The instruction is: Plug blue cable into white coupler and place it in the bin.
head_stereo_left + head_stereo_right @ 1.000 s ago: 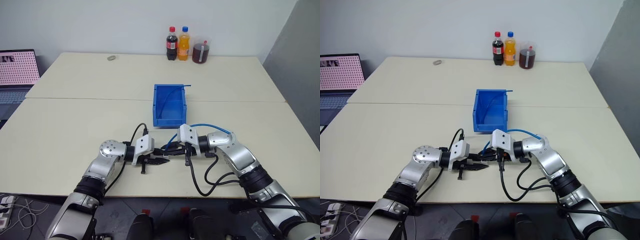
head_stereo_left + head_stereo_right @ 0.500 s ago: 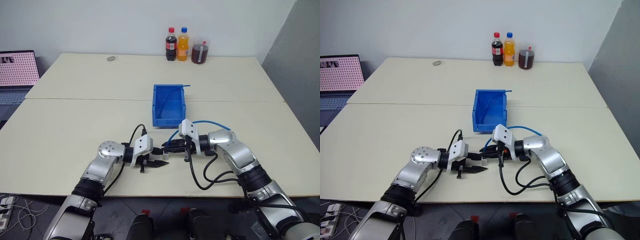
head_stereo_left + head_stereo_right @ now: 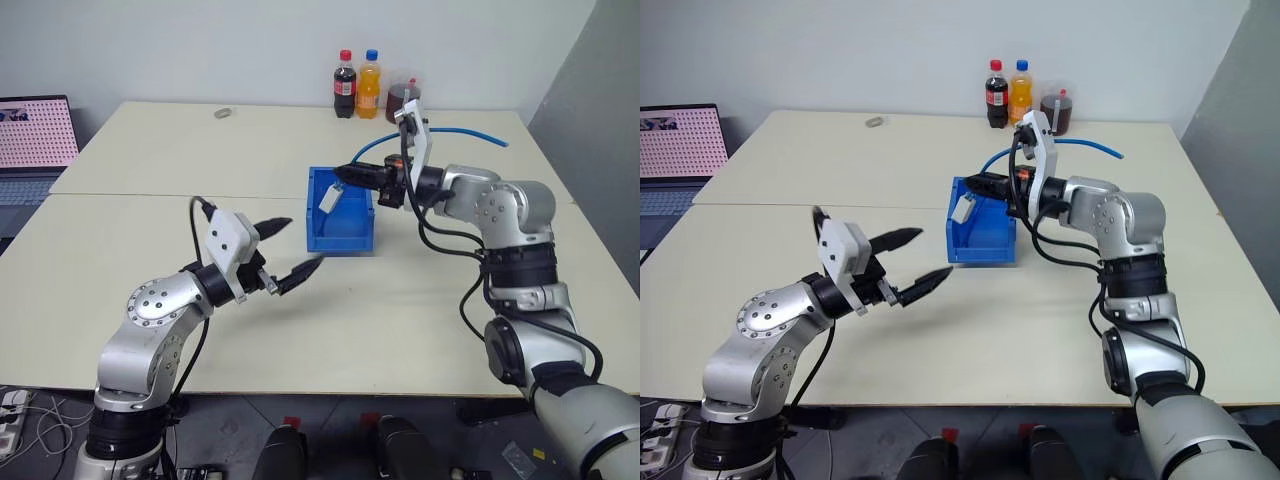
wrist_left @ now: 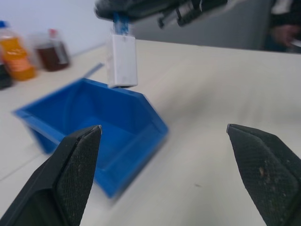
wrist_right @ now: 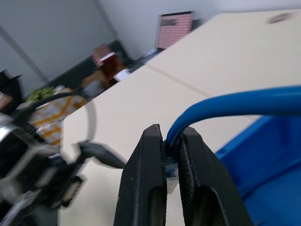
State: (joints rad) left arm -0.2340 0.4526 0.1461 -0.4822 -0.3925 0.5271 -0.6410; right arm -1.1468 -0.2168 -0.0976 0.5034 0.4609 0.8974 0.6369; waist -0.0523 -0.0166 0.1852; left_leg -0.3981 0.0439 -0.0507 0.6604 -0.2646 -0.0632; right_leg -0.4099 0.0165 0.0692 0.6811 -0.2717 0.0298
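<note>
the bin [image 3: 340,236] sits on the table [image 3: 150,240], now just below the right gripper [image 3: 345,176], which has risen from low near the table edge. its fingers are clamped on the blue cable [image 3: 470,130], and the white coupler [image 3: 327,201] hangs plugged on beneath them, over the bin. the left gripper [image 3: 290,250] has let go, lifted away and stands wide open, empty. plugging looks done; only the drop remains.

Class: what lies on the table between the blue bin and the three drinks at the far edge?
Nothing: in the left eye view, bare table separates the bin from the drinks.
</note>
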